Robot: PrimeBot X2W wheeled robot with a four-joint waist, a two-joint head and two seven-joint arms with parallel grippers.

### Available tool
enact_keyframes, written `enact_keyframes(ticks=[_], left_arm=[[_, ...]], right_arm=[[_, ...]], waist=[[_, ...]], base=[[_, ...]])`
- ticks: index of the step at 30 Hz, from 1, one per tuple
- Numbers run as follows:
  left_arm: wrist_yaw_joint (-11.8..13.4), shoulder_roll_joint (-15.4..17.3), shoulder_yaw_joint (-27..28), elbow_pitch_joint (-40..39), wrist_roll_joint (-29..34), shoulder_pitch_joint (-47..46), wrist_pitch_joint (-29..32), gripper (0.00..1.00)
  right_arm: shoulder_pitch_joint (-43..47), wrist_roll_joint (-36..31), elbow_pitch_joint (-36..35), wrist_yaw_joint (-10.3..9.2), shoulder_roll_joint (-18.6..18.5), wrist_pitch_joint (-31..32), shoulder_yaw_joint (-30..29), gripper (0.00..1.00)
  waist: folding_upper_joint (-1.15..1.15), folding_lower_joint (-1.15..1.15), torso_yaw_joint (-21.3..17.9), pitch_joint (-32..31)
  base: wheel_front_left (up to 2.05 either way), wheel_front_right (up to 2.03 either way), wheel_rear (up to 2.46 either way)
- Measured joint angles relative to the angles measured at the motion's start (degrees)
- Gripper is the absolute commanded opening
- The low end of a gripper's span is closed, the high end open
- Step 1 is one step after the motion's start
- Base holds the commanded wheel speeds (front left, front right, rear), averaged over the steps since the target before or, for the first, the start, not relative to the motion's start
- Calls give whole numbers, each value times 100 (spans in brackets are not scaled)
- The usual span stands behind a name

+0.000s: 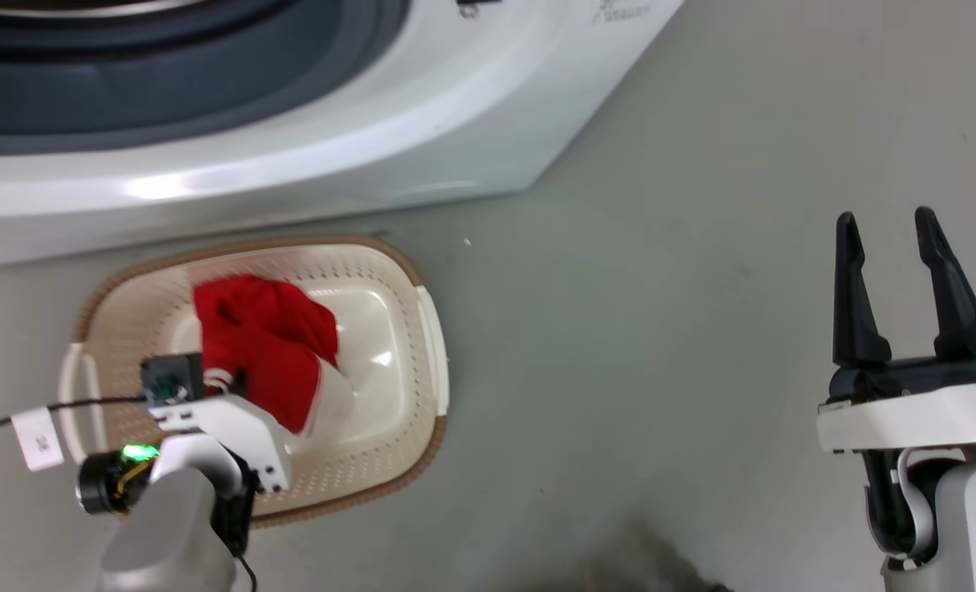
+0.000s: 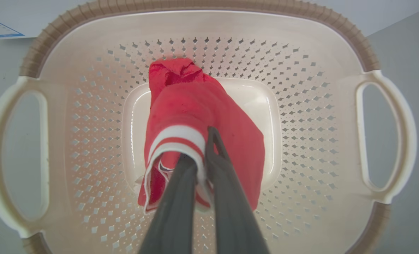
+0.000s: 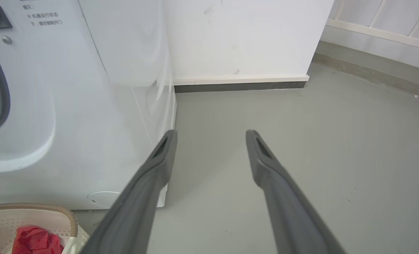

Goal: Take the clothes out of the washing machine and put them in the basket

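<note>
Because the left jaws are clamped on the striped trim of the clothes (image 2: 195, 106), they hang low inside the basket (image 2: 209, 24), at left beside the washing machine (image 1: 331, 140), seemingly positioned for release. The right jaws stand apart, idle.

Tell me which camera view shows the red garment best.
The left wrist view: the red garment hangs in full sight from the left gripper, shut on its striped trim, over the cream basket. The head view shows it blurred, partly behind the left arm. The right wrist view catches a red bunch at its lower left corner.
</note>
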Motion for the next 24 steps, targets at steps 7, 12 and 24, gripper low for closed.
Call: enact_keyframes(ticks=[7,12,24], left_arm=[[-54,130,64,976,-76,-721,-59,0],[-90,170,107,1494,-158,-881,-100,17],[-256,-124,108,1855,-321,-815,-477,100]], right_arm=[[-237,127,193,0,0,-178,86,100],[-328,164,335,0,0,-265,137,100],[-340,12,499,0,2,-348,144,100]], waist=[[0,0,-306,647],[0,0,-512,870],[0,-1,-388,452]], base=[[0,0,0],[0,0,0],[0,0,0]])
